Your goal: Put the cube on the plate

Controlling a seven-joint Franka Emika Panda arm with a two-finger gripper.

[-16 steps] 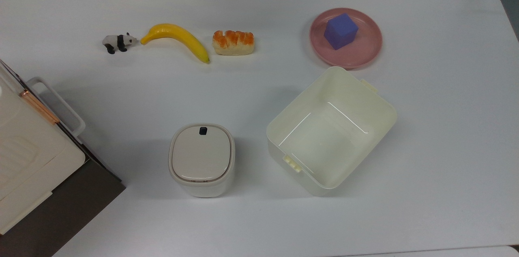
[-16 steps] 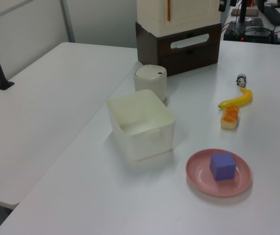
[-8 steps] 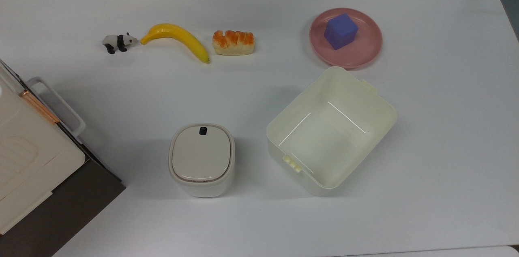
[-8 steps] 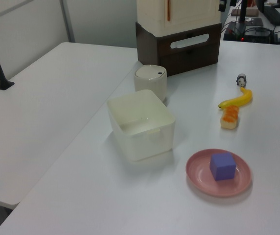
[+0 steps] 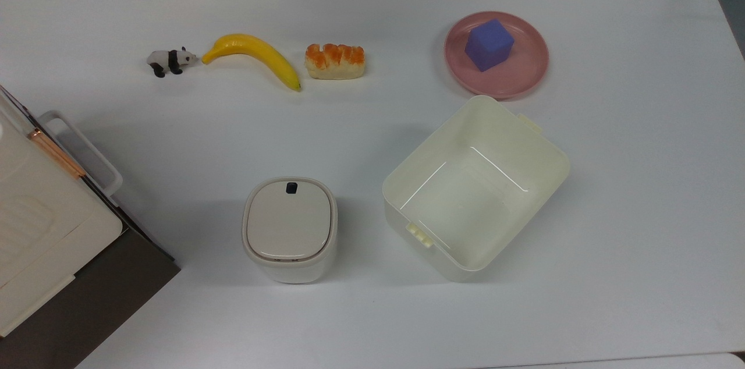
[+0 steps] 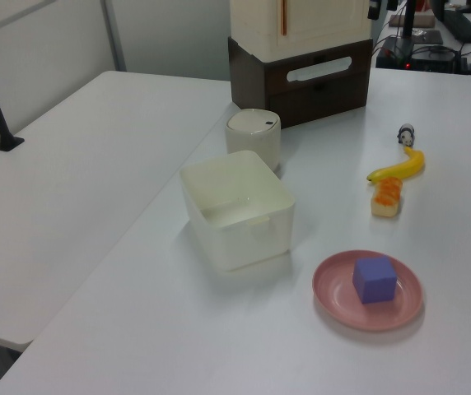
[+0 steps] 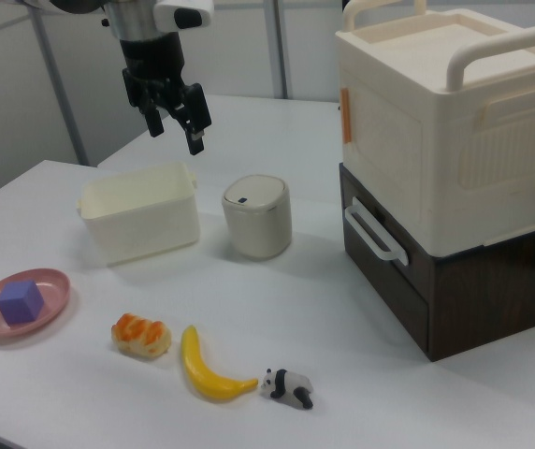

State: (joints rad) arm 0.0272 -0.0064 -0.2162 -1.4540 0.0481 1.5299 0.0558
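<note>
Resting the cube on the plate, arm drawn clear

Looking at the top view, we find the cube (image 5: 489,44) sitting inside the plate (image 5: 527,75), toward the top view's upper left of the dish, flat on 1 face and inside the rim. We judge the task done: nothing holds the cube, and the rim should keep it from sliding off. Our gripper (image 7: 176,117) hangs high above the bin (image 7: 138,225) in the right view, well apart from the plate, its 2 fingers spread and holding nothing. We read that height as a parked pose that leaves the table free. The bin sits just beside the plate. The bread (image 5: 335,61), banana (image 5: 254,56) and panda (image 5: 169,60) lie in a row at the top view's left of the plate, none touching it.
</note>
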